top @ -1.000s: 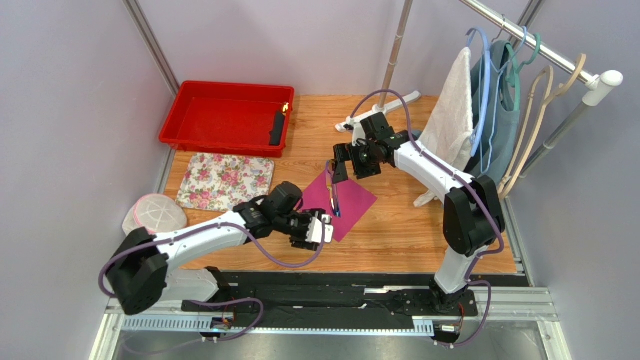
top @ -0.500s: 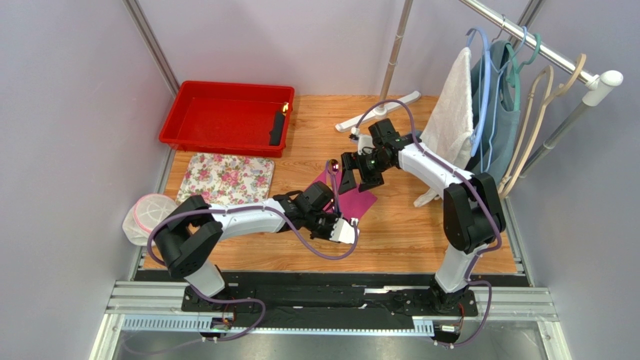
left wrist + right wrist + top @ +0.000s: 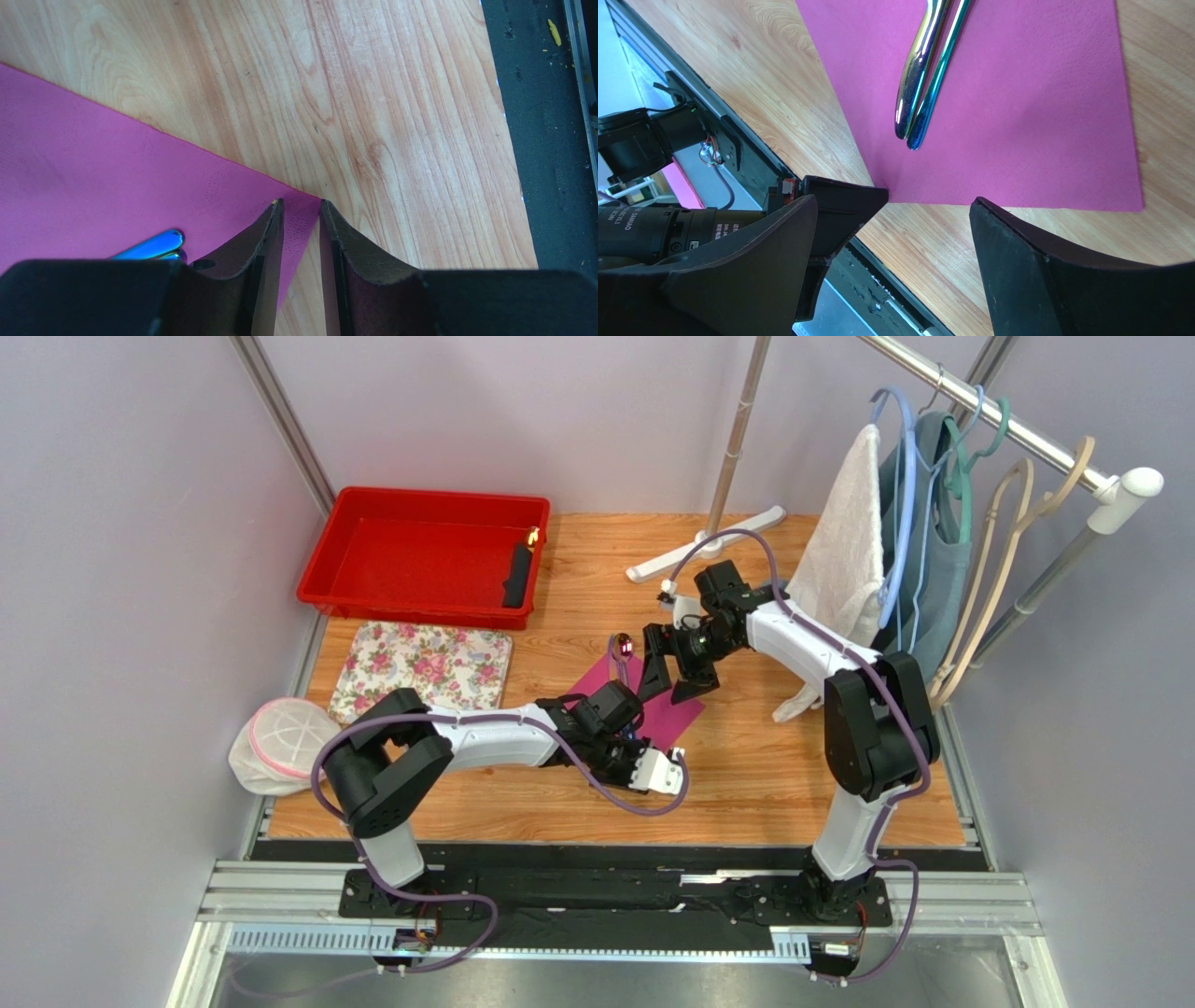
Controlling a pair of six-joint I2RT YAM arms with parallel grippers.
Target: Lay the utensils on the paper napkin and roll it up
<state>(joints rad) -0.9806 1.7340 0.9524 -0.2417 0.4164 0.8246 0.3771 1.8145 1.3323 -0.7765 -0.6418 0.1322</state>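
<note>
The left gripper (image 3: 302,204), fingers a sliver apart, straddles the paper napkin (image 3: 84,175) corner with bare table (image 3: 393,105) beyond, while the right gripper (image 3: 894,201) gapes wide over the sheet's near edge, the utensils (image 3: 924,77) lying just ahead.

Utensils (image 3: 927,77) lying on the paper napkin (image 3: 1032,105), left gripper (image 3: 302,204) at the napkin's near corner, right gripper (image 3: 927,203) above it, tray (image 3: 421,553) behind and left, cloth (image 3: 421,672) to its left.

The left arm (image 3: 484,742) and right arm (image 3: 800,647) share white links, black joints; purple cables (image 3: 617,808) loop alongside each.
</note>
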